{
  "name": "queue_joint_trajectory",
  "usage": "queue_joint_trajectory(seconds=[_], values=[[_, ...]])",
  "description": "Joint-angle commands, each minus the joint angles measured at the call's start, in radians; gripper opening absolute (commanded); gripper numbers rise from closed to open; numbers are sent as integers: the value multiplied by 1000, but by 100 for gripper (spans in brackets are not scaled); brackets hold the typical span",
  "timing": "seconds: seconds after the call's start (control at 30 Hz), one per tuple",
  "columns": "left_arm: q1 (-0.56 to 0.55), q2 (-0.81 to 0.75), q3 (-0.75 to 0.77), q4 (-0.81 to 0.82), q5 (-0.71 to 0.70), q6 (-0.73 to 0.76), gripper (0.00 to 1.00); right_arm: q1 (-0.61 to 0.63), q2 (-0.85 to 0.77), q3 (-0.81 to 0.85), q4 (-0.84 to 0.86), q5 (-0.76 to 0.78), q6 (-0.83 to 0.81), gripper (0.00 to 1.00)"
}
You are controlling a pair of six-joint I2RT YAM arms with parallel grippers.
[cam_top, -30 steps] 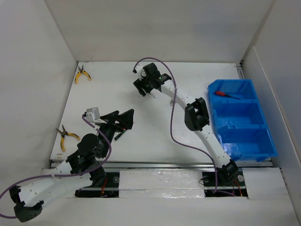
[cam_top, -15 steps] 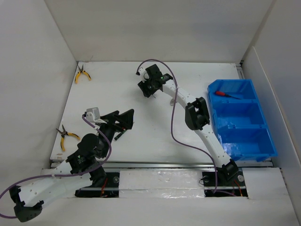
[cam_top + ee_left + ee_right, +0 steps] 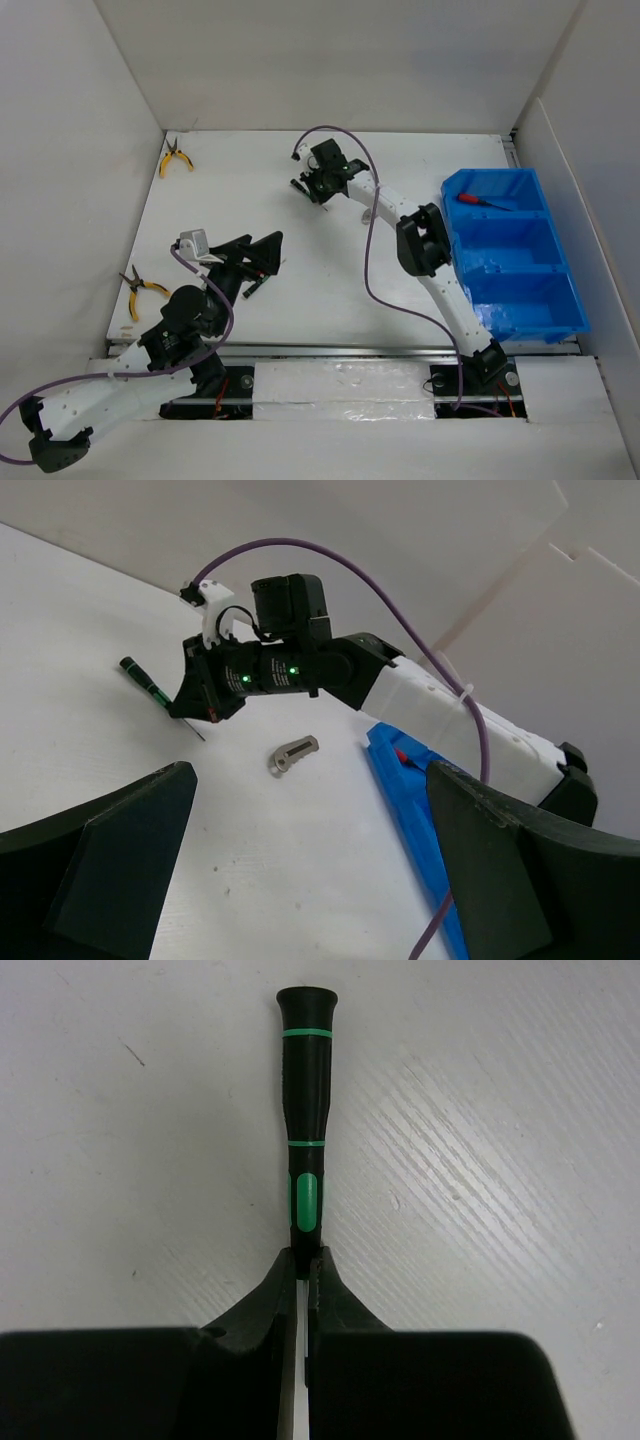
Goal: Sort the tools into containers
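My right gripper [image 3: 302, 1260] is shut on the lower end of a dark screwdriver [image 3: 305, 1110] with green bands, which lies flat on the white table. From above, this gripper [image 3: 310, 185] is at the far middle of the table. A grey utility knife [image 3: 293, 755] lies just right of it. One pair of yellow-handled pliers [image 3: 175, 157] sits in the far left corner and another pair [image 3: 143, 288] lies near the left edge. My left gripper [image 3: 262, 255] hovers open over the near left, with nothing between its fingers [image 3: 100, 880]. The blue bin [image 3: 450, 230] stands at the right.
A red-handled screwdriver [image 3: 483, 201] lies in the bin's far compartment. White walls enclose the table on the left, back and right. The right arm's purple cable [image 3: 366, 255] loops over the middle of the table.
My right gripper has closed on the dark screwdriver, and its wrist has shifted slightly to the right. The left arm has stayed where it was, still open.
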Motion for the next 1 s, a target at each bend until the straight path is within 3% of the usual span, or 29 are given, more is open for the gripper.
queue_joint_trajectory(seconds=[0.0, 0.17, 0.33, 0.47, 0.57, 0.73, 0.97], values=[[3, 2, -9, 49, -8, -1, 99, -10, -134, -161, 87, 39, 74, 0], [3, 16, -3, 45, -28, 0, 99, -103, -413, -347, 167, 84, 206, 0], [3, 12, -4, 42, -17, -1, 99, -243, -787, -659, 354, -36, 382, 0], [3, 1, -7, 46, -17, -3, 99, -344, -934, -829, 409, -22, 468, 0], [3, 4, -7, 48, -16, -1, 99, -429, -1039, -918, 464, 35, 578, 0], [3, 8, -7, 46, -16, -1, 99, -559, -1220, -1203, 605, 202, 837, 0], [3, 13, -1, 48, -8, 3, 99, -579, -1373, -1366, 581, 541, 1089, 0]])
